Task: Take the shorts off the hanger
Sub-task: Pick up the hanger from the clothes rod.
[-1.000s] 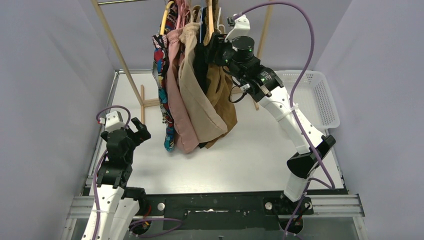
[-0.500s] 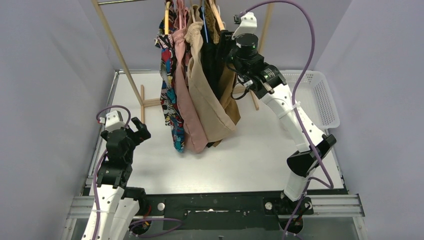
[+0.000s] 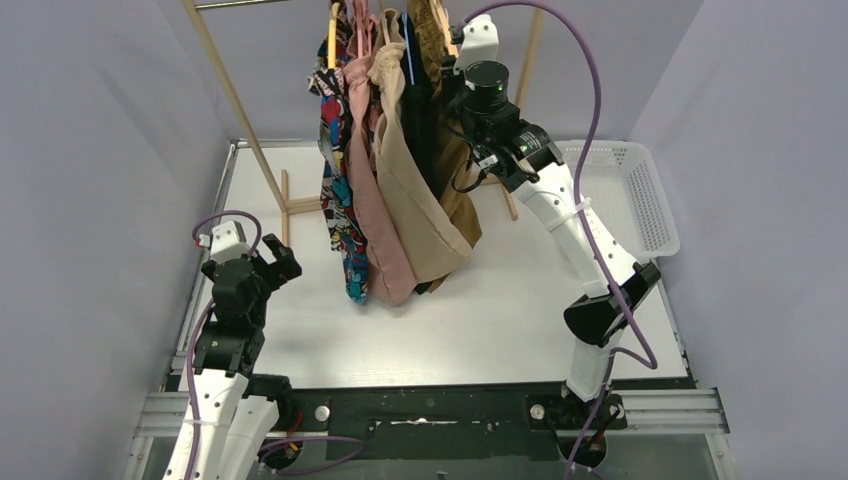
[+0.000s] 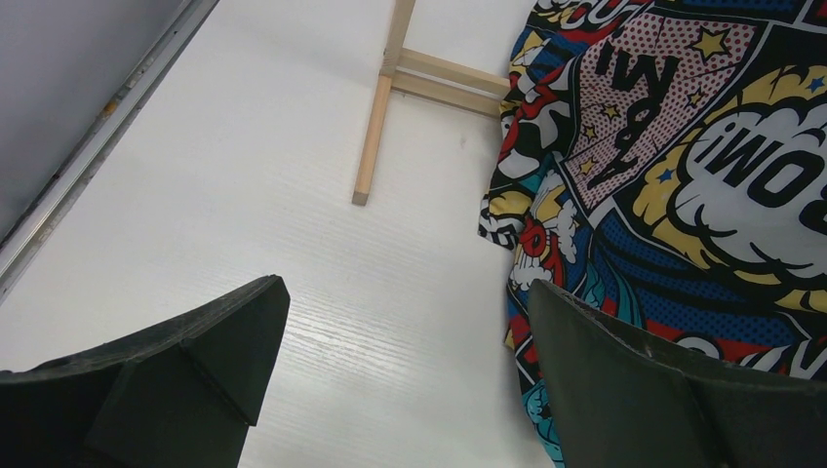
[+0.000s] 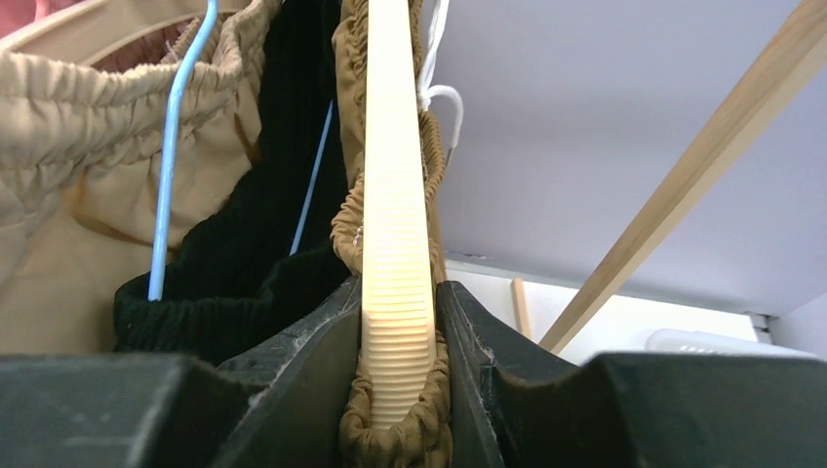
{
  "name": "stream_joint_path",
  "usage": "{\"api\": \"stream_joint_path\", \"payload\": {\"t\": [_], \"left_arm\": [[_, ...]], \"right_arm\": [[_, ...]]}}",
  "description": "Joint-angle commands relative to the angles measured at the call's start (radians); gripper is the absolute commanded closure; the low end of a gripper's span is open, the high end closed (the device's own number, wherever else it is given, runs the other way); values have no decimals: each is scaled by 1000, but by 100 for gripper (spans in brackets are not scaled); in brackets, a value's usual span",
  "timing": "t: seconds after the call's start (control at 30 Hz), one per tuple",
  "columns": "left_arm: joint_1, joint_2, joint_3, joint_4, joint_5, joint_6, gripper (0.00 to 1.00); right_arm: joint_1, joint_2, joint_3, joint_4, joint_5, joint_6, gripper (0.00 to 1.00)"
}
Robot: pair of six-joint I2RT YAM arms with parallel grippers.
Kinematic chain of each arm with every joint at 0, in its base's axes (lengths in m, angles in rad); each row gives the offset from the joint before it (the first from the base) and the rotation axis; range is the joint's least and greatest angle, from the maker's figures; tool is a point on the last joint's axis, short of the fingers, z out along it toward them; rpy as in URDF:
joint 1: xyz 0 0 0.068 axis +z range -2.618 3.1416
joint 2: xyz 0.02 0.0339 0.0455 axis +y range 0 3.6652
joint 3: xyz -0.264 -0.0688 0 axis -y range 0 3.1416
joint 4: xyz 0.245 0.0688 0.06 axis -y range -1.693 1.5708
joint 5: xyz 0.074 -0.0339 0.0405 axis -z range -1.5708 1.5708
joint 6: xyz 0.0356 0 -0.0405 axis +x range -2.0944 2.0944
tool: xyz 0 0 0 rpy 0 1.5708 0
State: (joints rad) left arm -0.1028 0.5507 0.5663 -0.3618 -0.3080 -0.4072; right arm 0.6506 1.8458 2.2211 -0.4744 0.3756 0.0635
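Observation:
Several shorts hang side by side on the rack: comic-print (image 3: pixel 340 210), dusty pink (image 3: pixel 375 230), beige (image 3: pixel 420 215), black (image 3: pixel 418 110) and mustard-brown (image 3: pixel 458 200). My right gripper (image 3: pixel 455 85) is raised at the rightmost hanger. In the right wrist view its jaws (image 5: pixel 397 302) are pressed shut on the cream ribbed hanger (image 5: pixel 395 195), with the mustard-brown waistband (image 5: pixel 395 439) wrapped around the hanger's arm between the fingers. My left gripper (image 3: pixel 275 262) hovers low at the left, open and holding nothing (image 4: pixel 405 292), with the comic-print shorts (image 4: pixel 702 166) just to its right.
The wooden rack's slanted post (image 3: pixel 235 100) and floor foot (image 4: pixel 375 136) stand at the back left. A white basket (image 3: pixel 640 200) sits at the right edge of the table. A blue wire hanger (image 5: pixel 166 175) carries the black shorts (image 5: pixel 68 195).
My right gripper has shifted right along the hanger, then closed onto it. The hanging shorts swung right and settled straighter. The left arm has not moved.

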Motion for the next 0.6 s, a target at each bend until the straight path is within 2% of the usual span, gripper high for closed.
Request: {"api": "stream_joint_path", "payload": {"t": [0.0,0.17,0.4,0.57], "left_arm": [[6,-5,6,56,15,13,4],[6,0,6,60,15,14,4],[6,2,4,64,17,15,4],[6,0,6,63,17,16,4]], "right_arm": [[0,-31,12,151,84,-119,100],[-1,-81,-29,238,84,-149,100],[2,-138,-86,274,73,-137,100],[1,-150,-62,269,55,-134,100]]}}
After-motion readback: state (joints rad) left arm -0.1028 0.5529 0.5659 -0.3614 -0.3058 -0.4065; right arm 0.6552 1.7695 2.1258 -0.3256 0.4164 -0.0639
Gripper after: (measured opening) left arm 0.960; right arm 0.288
